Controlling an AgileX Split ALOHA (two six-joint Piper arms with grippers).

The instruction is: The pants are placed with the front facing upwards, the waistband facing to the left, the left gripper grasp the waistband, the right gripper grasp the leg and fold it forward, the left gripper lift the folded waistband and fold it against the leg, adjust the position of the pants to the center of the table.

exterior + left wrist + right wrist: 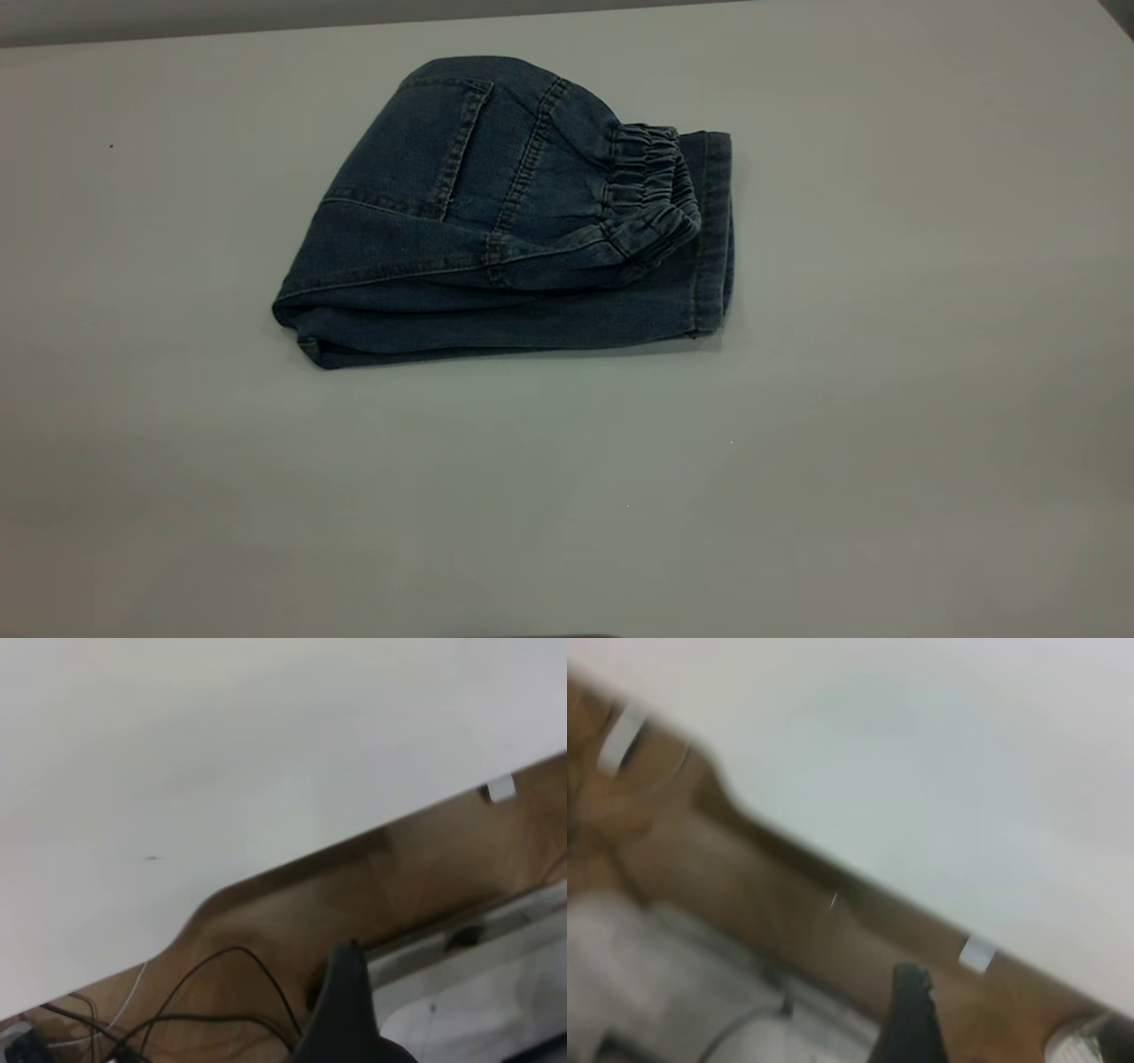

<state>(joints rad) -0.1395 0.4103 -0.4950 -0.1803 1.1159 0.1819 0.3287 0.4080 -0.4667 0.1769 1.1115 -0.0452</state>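
The pants [505, 221] lie folded into a compact blue denim bundle on the table [797, 461], a little left of its middle and toward the far side. A back pocket [416, 146] faces up. The gathered waistband [651, 190] rests on top at the bundle's right end, just inside the stitched hem of the leg [713, 230] beneath it. Neither gripper appears in the exterior view, and nothing touches the pants. In the left wrist view only a dark part of the left gripper [347, 1010] shows, off the table's edge. The right gripper [911, 1014] also hangs beyond the table's edge.
Past the table's edge [292, 868] there is a brown floor with black cables [221, 992]. Small white tape marks [976, 953] sit near the edge [833, 873]. White tabletop spreads on every side of the pants.
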